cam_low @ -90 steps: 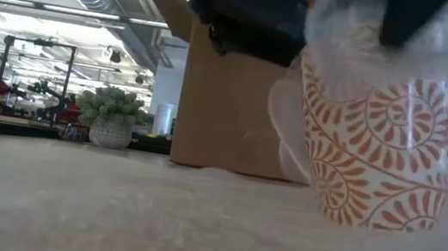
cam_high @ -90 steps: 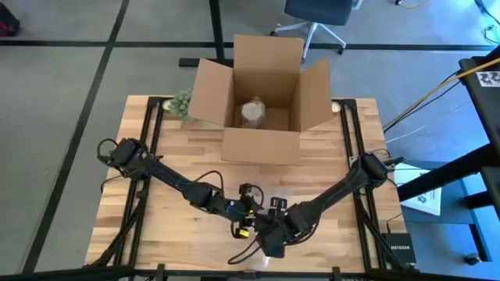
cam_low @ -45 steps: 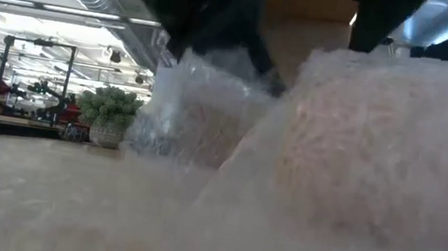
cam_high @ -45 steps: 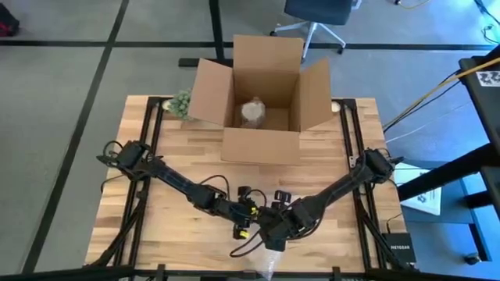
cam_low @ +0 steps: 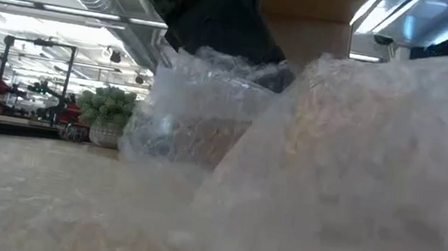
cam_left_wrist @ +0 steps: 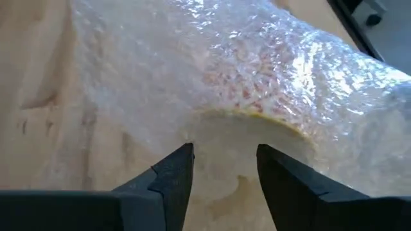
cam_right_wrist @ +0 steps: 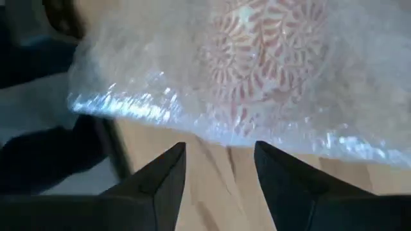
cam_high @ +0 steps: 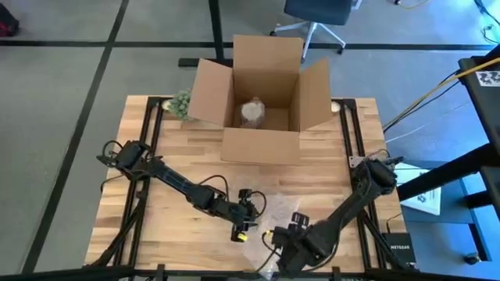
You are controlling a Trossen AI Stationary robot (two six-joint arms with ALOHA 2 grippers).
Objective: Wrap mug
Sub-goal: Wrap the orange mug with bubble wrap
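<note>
Right gripper [cam_right_wrist: 215, 163] pulled back twd table's near edge, fingers spread; left gripper [cam_left_wrist: 225, 163] fingers spread at bubble-wrapped mug [cam_left_wrist: 257, 83].

The robot has two thin black arms with looping black wires. The left gripper [cam_high: 244, 232] has a small yellow bit. The fingers [cam_left_wrist: 172, 179] are dark and pointy.

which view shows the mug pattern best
The right wrist view: the mug's orange spiral pattern reads clearly through the bubble wrap. The left wrist view shows only faint orange flecks and the rim; the low view shows a blurred wrapped bundle; in the high view it is barely visible between the grippers.
</note>
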